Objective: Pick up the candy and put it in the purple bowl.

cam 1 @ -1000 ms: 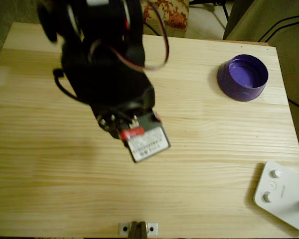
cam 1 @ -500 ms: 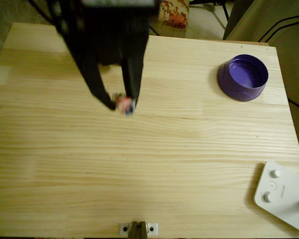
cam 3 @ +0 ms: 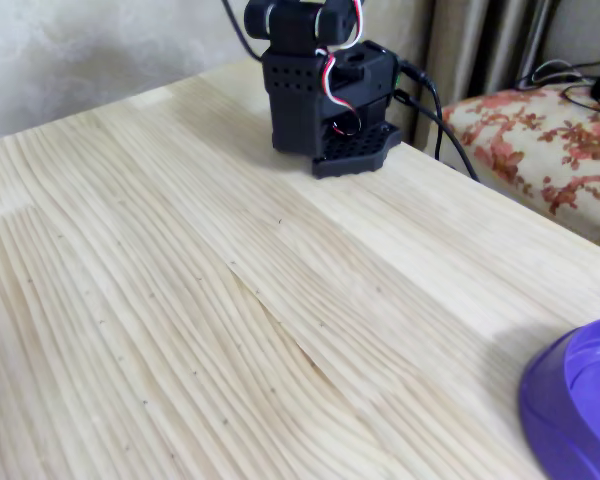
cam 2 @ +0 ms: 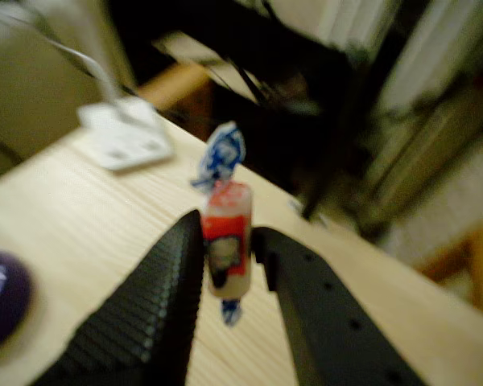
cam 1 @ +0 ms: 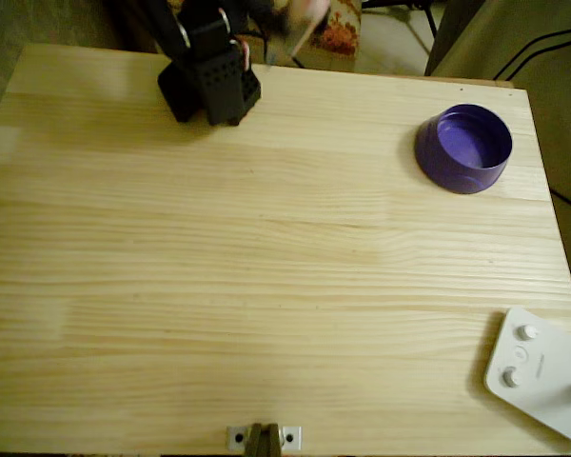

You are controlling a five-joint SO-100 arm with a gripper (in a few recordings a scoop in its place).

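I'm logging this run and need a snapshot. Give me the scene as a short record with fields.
gripper: shut on the candy, raised above the table
candy: upright between the fingers, blue-and-white twisted ends above and below, red and white body
bowl: purple, near the table's far right corner in the overhead view, nothing visible inside
table: light wood
other: white device with knobs at the near right corner
task state: candy picked up, not yet in the bowl

Warm dim indoor light; wrist view motion-blurred, background smeared; overhead soft; fixed view sharper.
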